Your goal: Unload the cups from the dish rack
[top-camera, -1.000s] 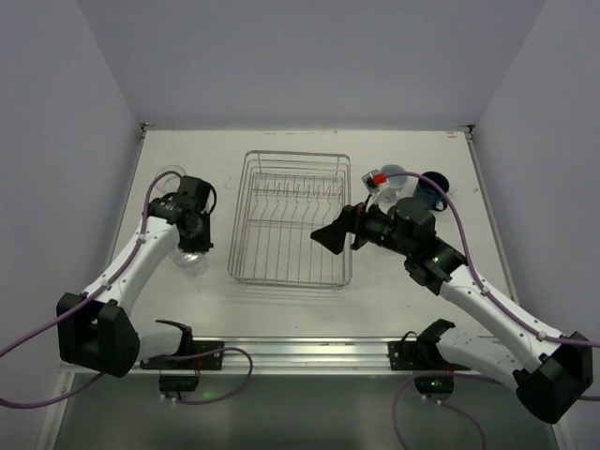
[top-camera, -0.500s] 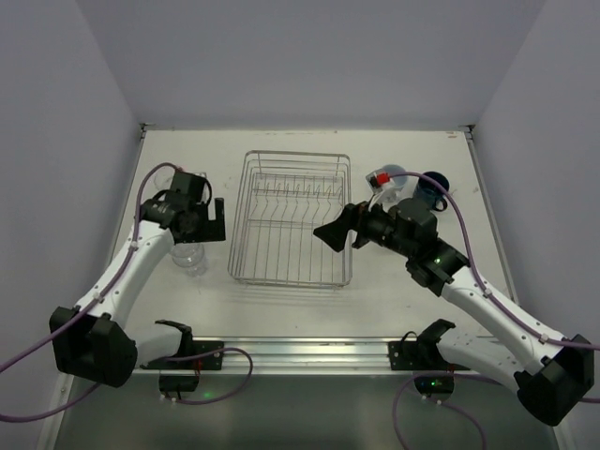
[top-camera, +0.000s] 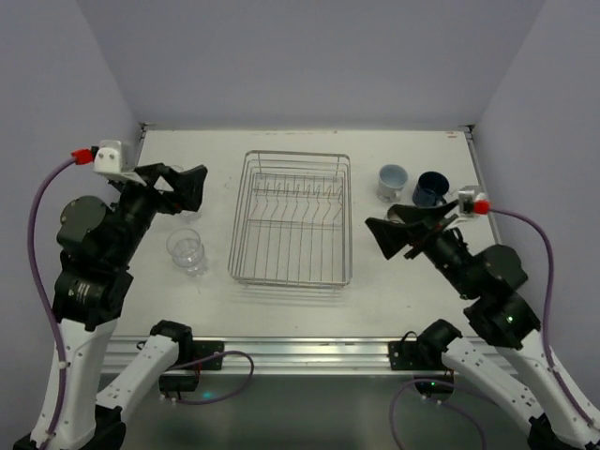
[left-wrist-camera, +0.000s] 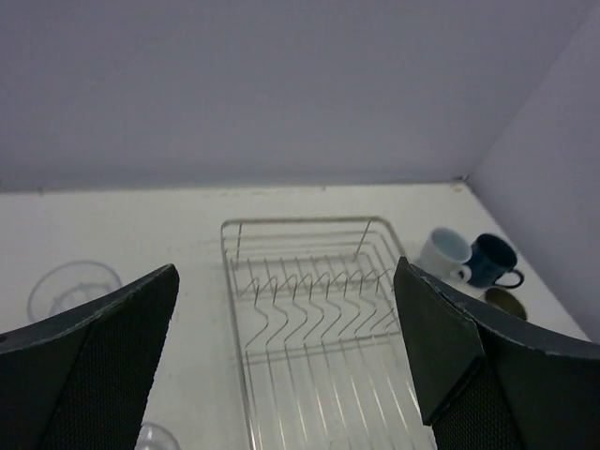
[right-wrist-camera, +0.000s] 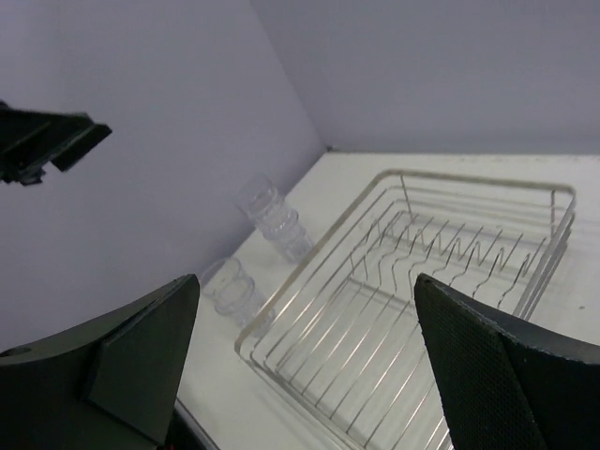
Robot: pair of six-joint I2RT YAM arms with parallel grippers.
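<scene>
The silver wire dish rack (top-camera: 232, 225) sits mid-table with no cups in it; it also shows in the left wrist view (left-wrist-camera: 225, 246) and the right wrist view (right-wrist-camera: 469, 176). Left of it stand two clear ribbed tumblers: one near (top-camera: 187, 251) (right-wrist-camera: 232, 286), one farther back (left-wrist-camera: 75, 286) (right-wrist-camera: 272, 220). A pale cup (top-camera: 392, 181) (left-wrist-camera: 445, 255) and a dark blue mug (top-camera: 431, 187) (left-wrist-camera: 494, 260) stand right of the rack. My left gripper (top-camera: 173, 183) (left-wrist-camera: 284, 281) hangs open and raised above the tumblers. My right gripper (top-camera: 403, 225) (right-wrist-camera: 306, 291) is open, raised right of the rack.
A dark brownish cup rim (left-wrist-camera: 506, 302) shows beside the blue mug. Grey walls close in the table on three sides. The arms' bases and mounting rail (top-camera: 300, 352) run along the near edge.
The left gripper opened, let go of the near clear tumbler and rose up and back. The right arm drew back from the rack and lifted.
</scene>
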